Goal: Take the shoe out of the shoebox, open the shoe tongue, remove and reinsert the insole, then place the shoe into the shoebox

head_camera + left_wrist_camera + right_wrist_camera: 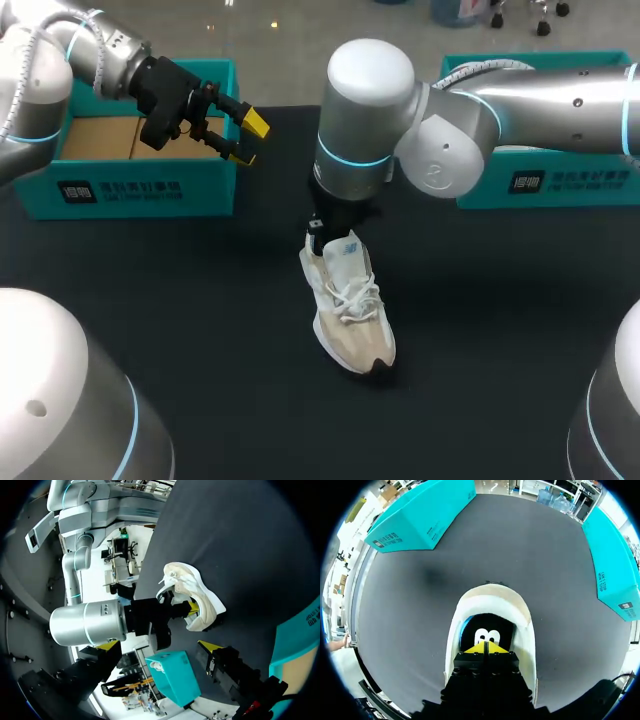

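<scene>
Head view: sneaker [350, 310] at middle of table [200, 300], bare surface all round; left claw [247, 140] spread at shoebox [120, 190] edge; right claw [485, 649] pressed together inside sneaker opening.

Shoe [350, 310] on table [200, 300], right arm [365, 120] over its heel; left gripper [250, 141], fingers [257, 123] apart, at shoebox [130, 190] corner.

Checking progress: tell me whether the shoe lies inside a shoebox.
No, the shoe sits on the black table with the right gripper at its opening.
</scene>
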You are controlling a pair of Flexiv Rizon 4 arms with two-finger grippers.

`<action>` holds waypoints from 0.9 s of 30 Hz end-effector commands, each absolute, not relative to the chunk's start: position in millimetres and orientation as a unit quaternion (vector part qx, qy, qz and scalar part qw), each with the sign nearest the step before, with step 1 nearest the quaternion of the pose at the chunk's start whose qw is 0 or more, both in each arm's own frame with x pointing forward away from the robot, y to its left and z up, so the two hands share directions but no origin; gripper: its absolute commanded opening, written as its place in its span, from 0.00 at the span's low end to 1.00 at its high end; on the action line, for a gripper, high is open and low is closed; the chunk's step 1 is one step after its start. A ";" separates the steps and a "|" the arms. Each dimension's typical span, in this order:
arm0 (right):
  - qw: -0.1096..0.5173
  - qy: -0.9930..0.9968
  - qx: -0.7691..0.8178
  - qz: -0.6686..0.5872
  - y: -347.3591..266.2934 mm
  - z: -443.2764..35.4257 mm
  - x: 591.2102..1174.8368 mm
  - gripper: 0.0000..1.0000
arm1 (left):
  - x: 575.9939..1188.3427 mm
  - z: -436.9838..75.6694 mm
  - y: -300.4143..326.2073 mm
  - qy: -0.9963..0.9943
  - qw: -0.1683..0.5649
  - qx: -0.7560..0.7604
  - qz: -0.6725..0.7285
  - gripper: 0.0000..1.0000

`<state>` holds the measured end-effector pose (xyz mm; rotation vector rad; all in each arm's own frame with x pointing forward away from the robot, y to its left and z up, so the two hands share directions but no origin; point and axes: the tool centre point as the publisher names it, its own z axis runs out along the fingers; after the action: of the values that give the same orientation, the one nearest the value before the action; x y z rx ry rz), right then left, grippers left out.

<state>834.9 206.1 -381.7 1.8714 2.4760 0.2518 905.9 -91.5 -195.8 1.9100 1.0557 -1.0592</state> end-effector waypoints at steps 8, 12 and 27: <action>0.023 0.791 0.607 0.073 210.9 -385.5 836.3 0.00 | 905.8 -195.7 -90.9 0.407 0.350 0.738 -0.408 1.00; 0.030 0.790 0.606 0.085 213.5 -376.3 838.7 0.00 | 905.8 -195.7 -90.9 0.407 0.350 0.738 -0.408 1.00; 0.018 0.790 0.605 0.091 223.4 -406.1 851.4 0.00 | 905.8 -195.7 -90.9 0.407 0.350 0.738 -0.408 1.00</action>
<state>845.6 217.6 -396.2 1.8779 2.4510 0.2962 905.9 -91.5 -195.8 1.9101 1.0556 -1.0592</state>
